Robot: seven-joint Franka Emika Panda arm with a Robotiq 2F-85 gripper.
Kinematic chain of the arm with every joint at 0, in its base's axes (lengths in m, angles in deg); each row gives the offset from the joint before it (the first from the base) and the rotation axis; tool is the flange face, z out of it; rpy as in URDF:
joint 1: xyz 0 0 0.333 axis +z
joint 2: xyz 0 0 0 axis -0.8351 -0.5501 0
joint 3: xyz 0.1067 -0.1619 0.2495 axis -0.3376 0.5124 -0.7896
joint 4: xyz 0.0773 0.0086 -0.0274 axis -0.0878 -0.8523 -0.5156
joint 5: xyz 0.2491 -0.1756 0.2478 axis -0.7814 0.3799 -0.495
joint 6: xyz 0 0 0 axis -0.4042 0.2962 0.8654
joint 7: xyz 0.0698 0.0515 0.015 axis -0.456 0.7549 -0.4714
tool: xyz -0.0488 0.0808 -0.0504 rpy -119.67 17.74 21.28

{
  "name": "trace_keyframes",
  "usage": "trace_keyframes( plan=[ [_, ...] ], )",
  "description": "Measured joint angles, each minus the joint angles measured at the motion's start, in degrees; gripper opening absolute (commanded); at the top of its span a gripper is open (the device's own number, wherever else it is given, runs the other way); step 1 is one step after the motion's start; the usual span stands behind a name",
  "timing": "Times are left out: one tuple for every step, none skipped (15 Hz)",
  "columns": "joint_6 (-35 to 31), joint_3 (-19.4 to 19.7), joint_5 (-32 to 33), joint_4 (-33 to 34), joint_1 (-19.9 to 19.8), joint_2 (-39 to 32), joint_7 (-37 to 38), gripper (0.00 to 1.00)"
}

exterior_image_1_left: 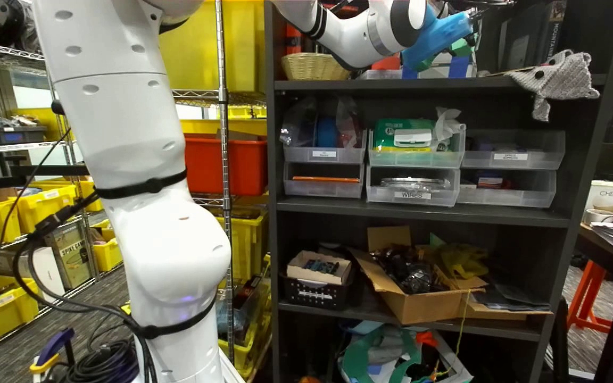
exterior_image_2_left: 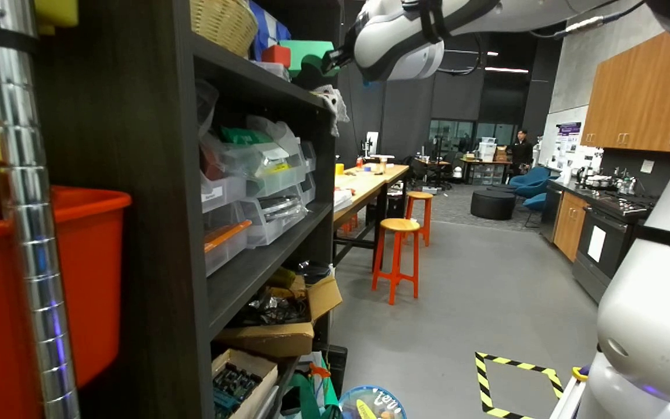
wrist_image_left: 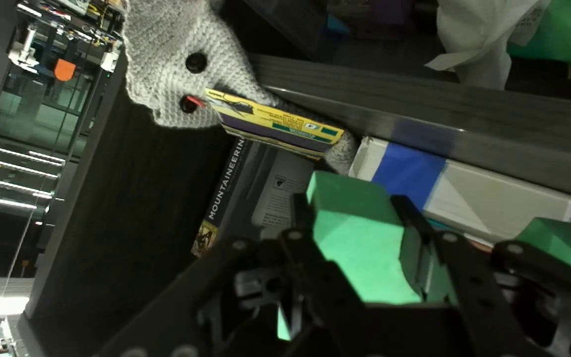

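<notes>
"What's worrying you?"

"Twisting. My gripper [wrist_image_left: 352, 206] is pinching one end of the green block [wrist_image_left: 360, 243], seemingly firmly, but a knock on its free part could be levering it loose."

"What might it be knocking?"

"The white box with blue tape [wrist_image_left: 488, 198], which is lying along the shelf board's front edge [wrist_image_left: 488, 109]; I'm not managing to see whether they're touching. Also, the knitted toy [wrist_image_left: 171, 44] is drooping over that edge, near the corner by the mountaineering book [wrist_image_left: 226, 183]. A wide wrist swing could be sweeping toy and yellow card [wrist_image_left: 268, 118] off."

"How is the block looking?"

"It's being held near that front edge, and it's showing plain mint-green, flat faces, squared corners and a curved inner cut, perhaps an arch. The gripper is hiding part of it."
</notes>
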Motion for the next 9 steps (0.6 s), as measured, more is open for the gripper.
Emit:
trace_keyframes(
  plan=[
    [0.03,-0.08,0.06,0.27,0.19,-0.51,-0.31,0.18],
    [0.03,-0.21,0.08,0.52,0.33,-1.0,-0.64,0.18],
    [0.03,-0.34,0.09,0.81,0.47,-1.49,-0.94,0.18],
    [0.03,-0.45,0.09,1.02,0.57,-1.82,-1.24,0.18],
    [0.0,-0.46,0.09,1.18,0.7,-2.13,-1.67,0.18],
    [0.0,-0.46,0.08,1.42,0.75,-2.43,-2.06,0.18],
    [0.0,-0.46,0.05,1.68,0.75,-2.65,-2.38,0.18],
    [0.0,-0.45,0.01,1.98,0.75,-2.89,-2.73,0.18],
    [0.0,-0.44,0.0,2.3,0.75,-3.13,-3.0,0.18]
  ],
)
